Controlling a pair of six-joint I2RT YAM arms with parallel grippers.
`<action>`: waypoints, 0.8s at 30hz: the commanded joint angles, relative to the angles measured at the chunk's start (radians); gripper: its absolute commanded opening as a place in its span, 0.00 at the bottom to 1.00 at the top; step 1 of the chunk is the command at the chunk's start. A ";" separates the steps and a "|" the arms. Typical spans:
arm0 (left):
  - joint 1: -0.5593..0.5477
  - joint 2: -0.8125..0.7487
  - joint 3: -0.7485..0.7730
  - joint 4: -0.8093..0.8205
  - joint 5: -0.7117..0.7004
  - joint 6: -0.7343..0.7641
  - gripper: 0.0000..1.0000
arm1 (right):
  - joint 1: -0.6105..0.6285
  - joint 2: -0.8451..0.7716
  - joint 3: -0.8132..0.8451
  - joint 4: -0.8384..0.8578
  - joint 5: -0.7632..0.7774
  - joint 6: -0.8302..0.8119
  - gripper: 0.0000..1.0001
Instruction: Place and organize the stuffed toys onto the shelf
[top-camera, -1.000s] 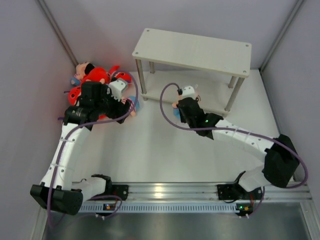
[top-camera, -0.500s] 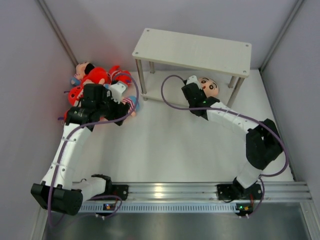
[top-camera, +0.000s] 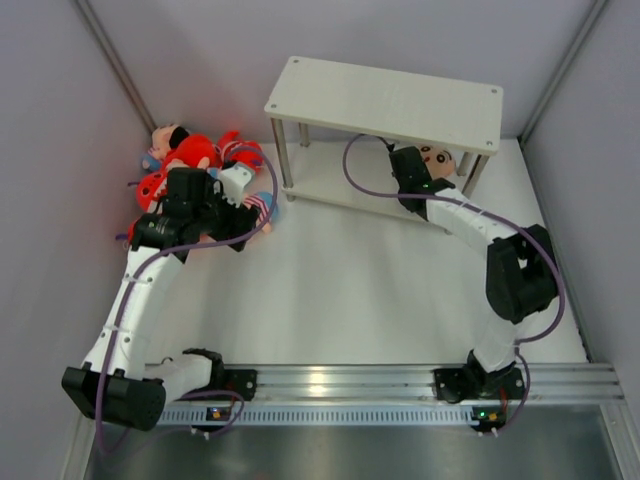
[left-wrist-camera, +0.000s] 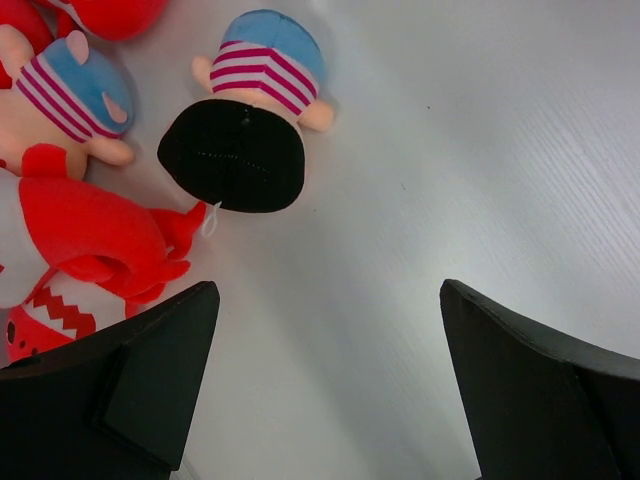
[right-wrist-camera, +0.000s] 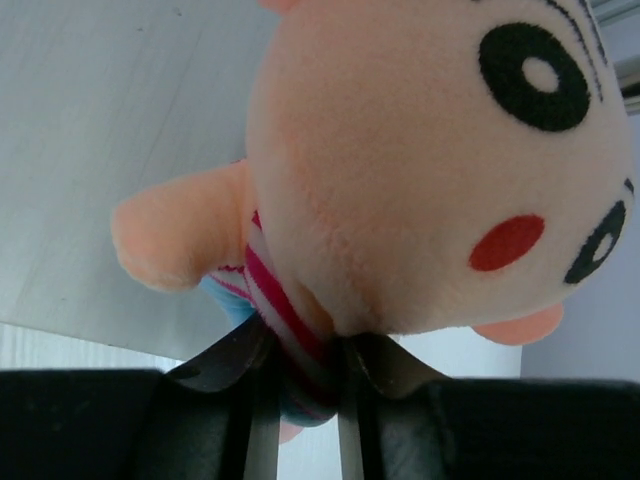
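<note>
My right gripper (top-camera: 418, 166) (right-wrist-camera: 300, 400) is shut on a peach-skinned doll (top-camera: 436, 158) (right-wrist-camera: 420, 180) by its striped shirt and holds it at the lower tier of the off-white shelf (top-camera: 390, 100), near the right end. My left gripper (top-camera: 243, 196) (left-wrist-camera: 325, 390) is open and empty over the table beside a pile of toys at the left: red sharks (top-camera: 190, 152) (left-wrist-camera: 90, 240) and striped dolls (left-wrist-camera: 262, 70) (top-camera: 258, 205). One doll lies face down just ahead of the left fingers.
Grey walls close in the table on the left, right and back. The shelf's silver legs (top-camera: 282, 155) stand between the pile and the right arm. A metal rail (top-camera: 330, 385) runs along the near edge.
My right arm has carried the doll back and to the right, from in front of the shelf into the lower tier. The left arm has barely moved.
</note>
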 joint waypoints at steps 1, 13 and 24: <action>0.000 -0.027 -0.005 0.017 -0.008 0.014 0.98 | -0.010 0.017 0.052 0.070 -0.025 -0.030 0.23; 0.000 -0.024 -0.021 0.017 -0.004 0.021 0.98 | -0.036 -0.004 0.037 0.024 -0.059 0.038 0.63; 0.000 -0.018 -0.016 0.017 0.001 0.029 0.98 | -0.033 -0.104 0.009 0.012 -0.076 0.015 0.85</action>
